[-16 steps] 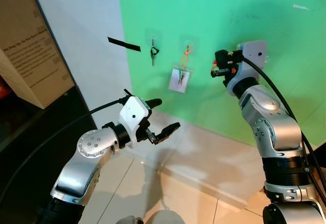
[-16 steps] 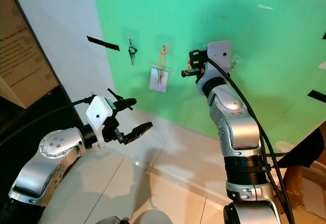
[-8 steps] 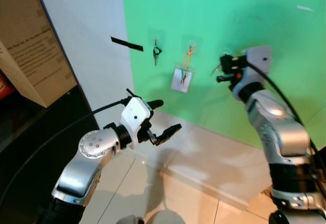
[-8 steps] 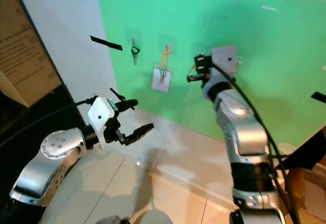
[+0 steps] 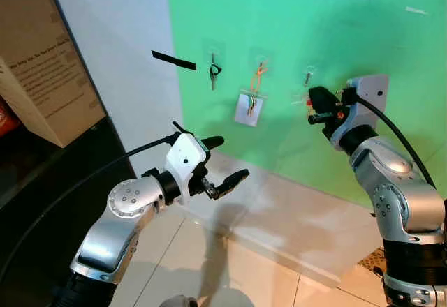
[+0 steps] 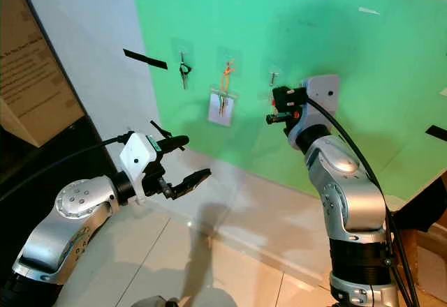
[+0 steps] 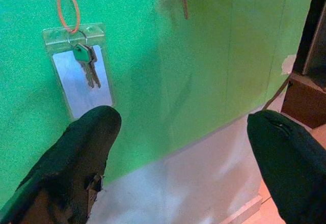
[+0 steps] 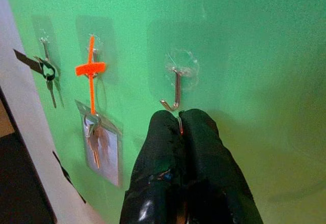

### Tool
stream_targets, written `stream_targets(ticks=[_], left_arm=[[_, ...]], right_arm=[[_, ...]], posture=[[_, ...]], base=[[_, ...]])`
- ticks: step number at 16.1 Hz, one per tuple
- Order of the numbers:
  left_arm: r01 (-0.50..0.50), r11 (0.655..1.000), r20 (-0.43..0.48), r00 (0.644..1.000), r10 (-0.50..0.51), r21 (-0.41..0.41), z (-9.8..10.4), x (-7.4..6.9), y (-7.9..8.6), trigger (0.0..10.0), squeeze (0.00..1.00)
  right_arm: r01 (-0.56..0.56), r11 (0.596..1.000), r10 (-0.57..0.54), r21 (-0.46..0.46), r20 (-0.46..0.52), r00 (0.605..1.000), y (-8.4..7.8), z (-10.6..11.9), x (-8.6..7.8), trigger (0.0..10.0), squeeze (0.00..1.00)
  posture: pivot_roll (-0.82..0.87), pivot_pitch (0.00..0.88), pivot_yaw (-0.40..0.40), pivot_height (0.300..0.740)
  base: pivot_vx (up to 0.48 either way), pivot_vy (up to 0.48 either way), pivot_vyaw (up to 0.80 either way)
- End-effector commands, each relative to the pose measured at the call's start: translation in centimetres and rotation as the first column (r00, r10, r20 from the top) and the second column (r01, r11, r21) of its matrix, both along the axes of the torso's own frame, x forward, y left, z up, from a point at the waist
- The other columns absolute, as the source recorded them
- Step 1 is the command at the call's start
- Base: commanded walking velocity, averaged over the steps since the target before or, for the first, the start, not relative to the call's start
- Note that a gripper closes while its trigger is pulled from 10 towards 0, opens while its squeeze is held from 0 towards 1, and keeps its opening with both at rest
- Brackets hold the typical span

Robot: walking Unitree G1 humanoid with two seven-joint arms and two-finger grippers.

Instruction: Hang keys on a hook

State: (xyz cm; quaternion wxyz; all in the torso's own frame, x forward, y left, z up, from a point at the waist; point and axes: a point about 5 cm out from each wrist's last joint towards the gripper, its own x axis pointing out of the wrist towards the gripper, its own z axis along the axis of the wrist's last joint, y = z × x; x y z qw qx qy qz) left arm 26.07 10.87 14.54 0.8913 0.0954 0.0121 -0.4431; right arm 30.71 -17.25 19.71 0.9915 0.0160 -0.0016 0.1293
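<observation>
Wall: a green panel (image 5: 363,35) on a white wall, strips of black tape (image 5: 173,61) on it, pale floor tiles below.
Hooks: three clear adhesive hooks in a row; the right-hand hook (image 8: 175,89) is bare metal and carries nothing.
Left hook: a dark key bunch (image 5: 213,73) hangs from it.
Middle hook: an orange loop (image 8: 91,71) holds a clear tag with keys (image 7: 87,67).
Right gripper (image 8: 179,124): fingers pinched together on a thin sliver of metal, apparently the key (image 8: 180,126), though little of it shows; its tips sit just below the bare hook, close to the panel.
Change: a second ago this gripper was further left, over the right-hand hook; half a second ago it still covered the right-hand hook. The arm has since swung right and lower, so the hook now shows above its fingers.
Left gripper (image 5: 222,164): fingers spread apart, holding nothing, hovering low and well away from the panel, unchanged.
Side: a cardboard box (image 5: 38,63) on a dark counter at the left.
</observation>
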Motion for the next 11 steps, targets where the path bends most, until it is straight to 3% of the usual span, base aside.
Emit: stream_targets(ticks=[1,5,11], left_arm=[[-0.003,1.0,0.009,1.0,0.003,0.008,0.2,-0.1,0.0,10.0,0.0],[-0.005,1.0,0.009,1.0,0.005,0.008,0.2,-0.1,-0.1,10.0,0.0],[-0.005,1.0,0.008,1.0,0.005,0.005,0.2,-0.1,-0.1,10.0,0.0]], right_arm=[[-0.005,1.0,0.005,0.012,0.009,1.0,-0.2,0.4,-0.2,10.0,0.0],[-0.014,1.0,0.014,0.022,0.007,1.0,-0.2,0.5,-0.4,10.0,0.0],[-0.092,0.995,0.09,0.038,0.053,0.995,1.1,1.5,0.3,10.0,0.0]], posture=[[-0.11,0.0,0.003,0.74],[-0.11,0.0,0.0,0.74],[-0.11,0.0,-0.002,0.74]], base=[[0.0,0.0,0.0],[0.0,0.0,0.0],[0.0,0.0,0.0]])
